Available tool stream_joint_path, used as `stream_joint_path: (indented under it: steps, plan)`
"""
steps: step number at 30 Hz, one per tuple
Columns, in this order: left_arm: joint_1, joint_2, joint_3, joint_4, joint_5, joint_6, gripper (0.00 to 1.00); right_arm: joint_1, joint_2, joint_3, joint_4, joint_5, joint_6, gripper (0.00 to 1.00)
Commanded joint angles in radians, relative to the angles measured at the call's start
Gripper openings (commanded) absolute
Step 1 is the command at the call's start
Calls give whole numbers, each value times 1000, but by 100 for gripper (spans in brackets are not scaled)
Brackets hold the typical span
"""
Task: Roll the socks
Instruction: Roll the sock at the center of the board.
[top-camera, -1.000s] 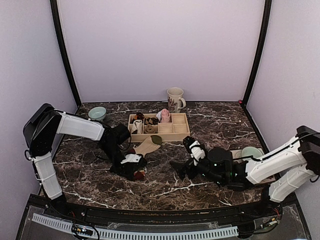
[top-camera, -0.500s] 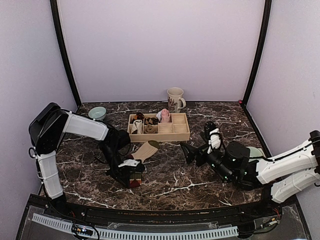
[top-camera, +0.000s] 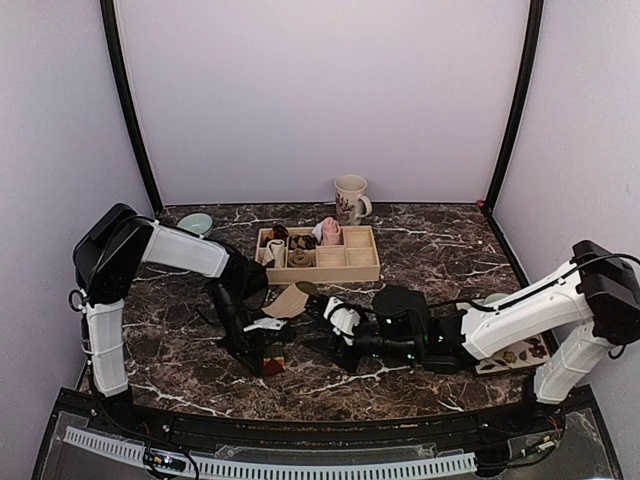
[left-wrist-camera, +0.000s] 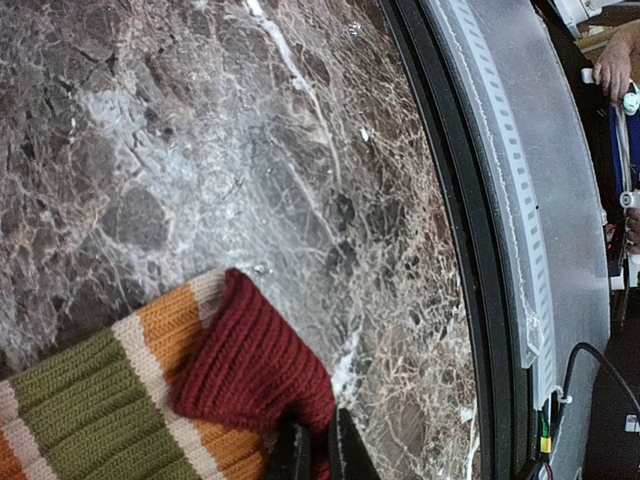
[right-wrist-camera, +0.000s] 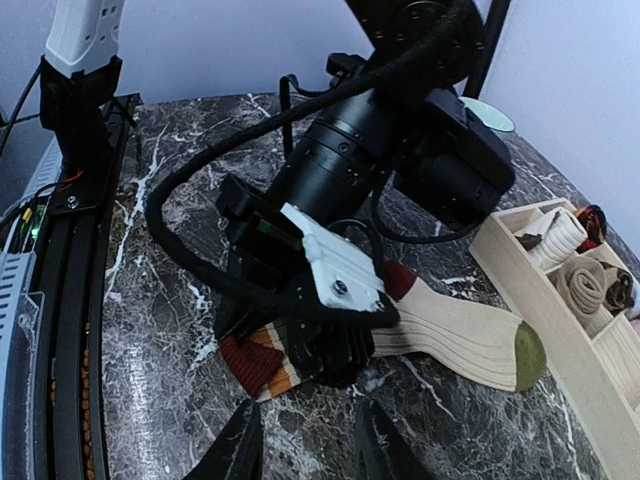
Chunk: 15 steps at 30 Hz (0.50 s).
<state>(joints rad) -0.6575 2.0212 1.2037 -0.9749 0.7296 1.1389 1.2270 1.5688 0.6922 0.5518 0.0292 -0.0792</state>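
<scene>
At the far left rear of the dark marbled stone worktop (top-camera: 430, 240) we see a small pale green ceramic bowl (top-camera: 195, 224). Right of it, the left arm reaches down toward the front of the worktop. In the left wrist view the left tool (left-wrist-camera: 318, 440) has its fingers (left-wrist-camera: 292, 455) pressed close together, pinching the dark-red end of the cuff of the tan ribbed sock (top-camera: 288, 301).

We can make out the cuff's bands: dark red at the edge, then orange, white and green. The sock lies flat on the worktop. From the pinched cuff it runs back and to the right, and its olive-green toe ends near the front wall of the light wooden compartment tray (top-camera: 350, 272), not touching it.

The tray holds small rolled bundles in its left compartments and a pink fabric piece in a rear compartment near the middle. Behind the tray, apart from it, stands a cream ceramic mug with a dark-red pattern (top-camera: 350, 197).

Further right, the right arm stretches low across the worktop toward the sock. The right tool (right-wrist-camera: 310, 410) is partly open, with only bare worktop between its fingers (right-wrist-camera: 240, 445). It sits just beside the cuff and the left tool without touching either
</scene>
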Motion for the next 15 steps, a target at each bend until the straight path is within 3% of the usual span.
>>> stream_joint_path:
  steps: [1,7,12,15]
  plan:
    - [-7,30,5,5,-27,-4,0,20,89,82,-68,-71,-74,28]
    - [-8,41,18,1,-29,-8,0,57,226,200,-103,-184,-166,11]
    - [-7,43,22,-6,-30,-4,0,92,289,221,-164,-211,-253,18]
    - [-7,43,22,-14,-30,-1,0,92,311,233,-165,-219,-285,28]
